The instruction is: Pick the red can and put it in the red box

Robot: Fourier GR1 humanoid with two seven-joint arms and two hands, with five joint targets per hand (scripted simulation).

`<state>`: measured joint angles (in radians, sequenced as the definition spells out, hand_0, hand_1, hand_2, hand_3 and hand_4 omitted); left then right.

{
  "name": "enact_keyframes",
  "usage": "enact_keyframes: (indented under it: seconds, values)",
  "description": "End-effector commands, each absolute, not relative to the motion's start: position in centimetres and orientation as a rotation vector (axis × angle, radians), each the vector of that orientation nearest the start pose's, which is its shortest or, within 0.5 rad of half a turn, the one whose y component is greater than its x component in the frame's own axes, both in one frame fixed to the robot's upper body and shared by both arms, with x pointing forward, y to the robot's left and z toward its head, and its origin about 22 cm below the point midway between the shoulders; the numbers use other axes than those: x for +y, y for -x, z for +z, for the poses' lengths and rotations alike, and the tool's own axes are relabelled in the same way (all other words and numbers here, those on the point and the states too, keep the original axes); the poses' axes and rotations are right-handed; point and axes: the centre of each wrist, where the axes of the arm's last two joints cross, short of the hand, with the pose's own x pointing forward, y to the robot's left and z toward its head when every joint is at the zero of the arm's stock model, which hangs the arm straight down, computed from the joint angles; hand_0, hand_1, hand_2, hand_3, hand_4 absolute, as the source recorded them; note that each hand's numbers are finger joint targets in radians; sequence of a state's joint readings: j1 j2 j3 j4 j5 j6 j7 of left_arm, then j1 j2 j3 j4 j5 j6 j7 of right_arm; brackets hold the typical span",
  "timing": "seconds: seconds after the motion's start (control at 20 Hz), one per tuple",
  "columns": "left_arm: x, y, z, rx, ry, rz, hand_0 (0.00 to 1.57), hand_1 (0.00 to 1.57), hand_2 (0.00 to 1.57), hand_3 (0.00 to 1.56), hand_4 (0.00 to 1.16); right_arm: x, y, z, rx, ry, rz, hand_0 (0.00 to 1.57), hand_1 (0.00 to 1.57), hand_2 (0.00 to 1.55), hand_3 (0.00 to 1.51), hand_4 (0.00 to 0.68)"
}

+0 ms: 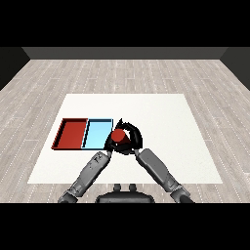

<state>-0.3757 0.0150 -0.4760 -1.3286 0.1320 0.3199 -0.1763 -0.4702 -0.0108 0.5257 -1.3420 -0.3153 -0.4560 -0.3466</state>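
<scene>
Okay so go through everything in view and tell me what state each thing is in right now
red can: held in the right hand, beside the blue tray, not in a tray.
right hand: curled round the can.
left hand: near the can; fingers unclear.
red tray: nothing in it.
light blue tray: nothing in it.

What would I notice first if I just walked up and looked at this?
Probably the red can near the middle of the white table, with the right hand curled round it. Next, the two bright trays lying side by side on the table's left: the red tray and the light blue tray, which sits right beside the can.
</scene>
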Motion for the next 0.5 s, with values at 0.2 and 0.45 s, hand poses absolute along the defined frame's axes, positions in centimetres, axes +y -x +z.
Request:
enact_keyframes:
  seconds: [0.2,0.45]
  values:
    - [6.9,-28.8,1.4,-1.799,0.134,-0.241,0.77,0.77,0.78,0.00,0.55,-5.6,-28.0,6.0,-1.975,-0.372,0.077,1.51,1.51,1.47,1.41,0.512]
    - [5.8,-29.2,3.1,-1.755,0.164,-0.214,1.57,1.57,1.52,1.42,0.90,-6.4,-27.5,6.0,-1.978,-0.388,0.059,1.49,1.49,1.45,1.40,0.522]
